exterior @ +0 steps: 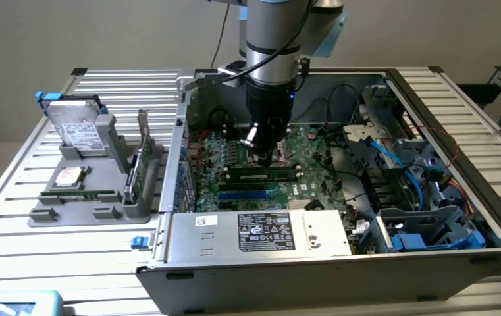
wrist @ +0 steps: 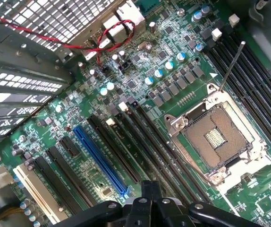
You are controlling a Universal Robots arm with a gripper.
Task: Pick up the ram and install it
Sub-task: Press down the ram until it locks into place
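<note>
Gripper down inside the open computer case, over the motherboard, fingers together.

Working across the exterior view from its left, I see a grey holder tray (exterior: 74, 214) with a silver hard drive (exterior: 81, 128) standing upright in it and a green expansion card (exterior: 142, 158) on edge beside the case wall. Next comes the computer case (exterior: 320, 263), lid off. In it my gripper (exterior: 263, 160) points straight down at the motherboard (exterior: 316, 148), closed, with nothing clearly between the fingers. Just beside its tip the ram (exterior: 263, 176) lies along a memory slot, apparently seated, though I can't be sure. From the wrist camera I see the gripper (wrist: 147, 201) over the memory slots, with the empty CPU socket (wrist: 215, 137) off to the right.
</note>
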